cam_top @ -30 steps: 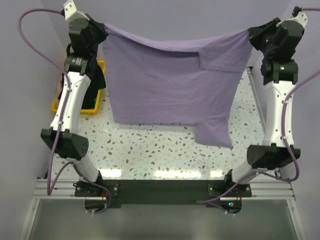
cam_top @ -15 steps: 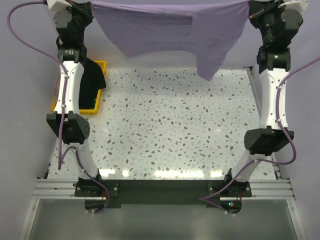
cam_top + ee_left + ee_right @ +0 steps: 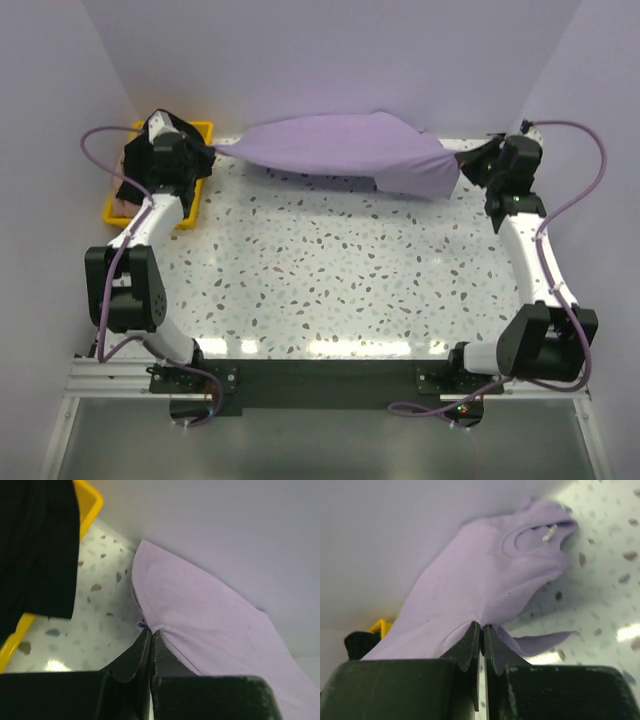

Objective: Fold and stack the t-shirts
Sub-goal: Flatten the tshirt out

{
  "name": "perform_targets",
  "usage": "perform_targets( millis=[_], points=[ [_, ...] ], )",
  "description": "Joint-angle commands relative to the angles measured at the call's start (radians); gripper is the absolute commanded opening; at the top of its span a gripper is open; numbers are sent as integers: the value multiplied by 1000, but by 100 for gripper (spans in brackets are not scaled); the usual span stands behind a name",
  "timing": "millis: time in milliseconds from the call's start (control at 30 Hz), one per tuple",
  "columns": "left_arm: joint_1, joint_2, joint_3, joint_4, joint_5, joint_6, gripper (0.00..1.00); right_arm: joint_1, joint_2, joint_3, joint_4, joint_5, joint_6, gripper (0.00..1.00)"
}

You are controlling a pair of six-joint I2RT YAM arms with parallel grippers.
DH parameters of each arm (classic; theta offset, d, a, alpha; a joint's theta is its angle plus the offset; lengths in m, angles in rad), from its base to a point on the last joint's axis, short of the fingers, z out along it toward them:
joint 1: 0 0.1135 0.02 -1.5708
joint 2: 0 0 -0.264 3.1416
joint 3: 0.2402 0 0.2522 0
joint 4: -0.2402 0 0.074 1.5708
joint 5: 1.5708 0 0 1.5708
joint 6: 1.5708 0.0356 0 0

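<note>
Left gripper (image 3: 151,631): fingers pinched together on one edge of the soft lavender-purple cloth t-shirt (image 3: 345,150), with fabric bunched at my tips. Right gripper (image 3: 481,626): same, jaws almost together and clamped on the opposite edge.

Top view: the shirt spans between my two grippers across the upper part of the frame, along the far side of the speckled terrazzo tabletop (image 3: 340,270). It is bunched and sagging toward the right. I can't tell how much of it touches the table from this view.

Right wrist view: the neck opening is at upper right with the small white neck label (image 3: 549,532) showing, and that end lies on the tabletop.

The yellow plastic tray (image 3: 203,128) is at upper left of the top view, right by my left gripper. A black cloth shirt (image 3: 35,545) hangs over its rim, at upper left of the left wrist view.
</note>
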State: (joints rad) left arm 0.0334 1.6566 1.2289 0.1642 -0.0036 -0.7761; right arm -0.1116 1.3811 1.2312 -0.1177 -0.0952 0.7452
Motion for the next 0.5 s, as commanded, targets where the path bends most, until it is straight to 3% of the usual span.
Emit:
perform_targets(
  millis=[0,100,200,467],
  points=[
    [16,-150,-206,93,-24,-41,0,-5,-132,-158,-42,47,-41,0],
    [16,-205,-389,69,-48,-71,0,-10,-183,-338,-106,83,-73,0],
    [16,-256,-539,17,-47,-138,0,-20,-200,-409,-167,92,-96,0],
    [16,-503,-785,-213,-120,-193,0,-39,-289,-567,-345,122,-164,0]
  ],
)
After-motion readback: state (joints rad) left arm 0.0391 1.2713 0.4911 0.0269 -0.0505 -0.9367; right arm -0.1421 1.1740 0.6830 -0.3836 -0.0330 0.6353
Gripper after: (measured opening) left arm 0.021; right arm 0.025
